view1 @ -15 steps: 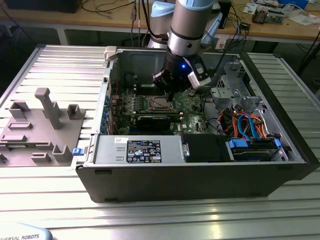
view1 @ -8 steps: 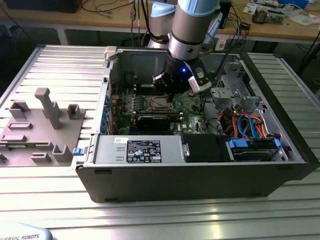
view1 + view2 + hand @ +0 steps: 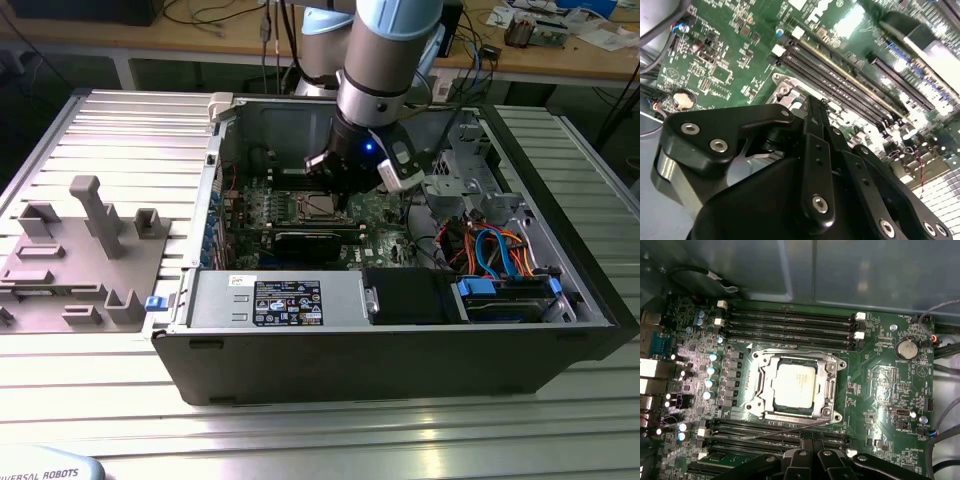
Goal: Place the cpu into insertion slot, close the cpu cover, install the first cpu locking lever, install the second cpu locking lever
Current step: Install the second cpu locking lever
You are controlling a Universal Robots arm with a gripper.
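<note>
Ribbed metal bench (image 3: 90, 400) carries the computer case (image 3: 380, 350); tool (image 3: 812, 444) clenched, empty.

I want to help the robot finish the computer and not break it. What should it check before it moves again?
1. Square silvery-grey metal cpu lying flat in its place on the green circuit board: ok.
2. Thin grey metal cpu cover frame down around the chip: ok, it looks closed.
3. Thin wire locking lever tucked in: not ok, it slants loose beside the frame.
4. Other locking lever fastened: cannot tell.
5. Black gripper near the loose lever: ok, its shut fingertips sit by the lever's end.
</note>
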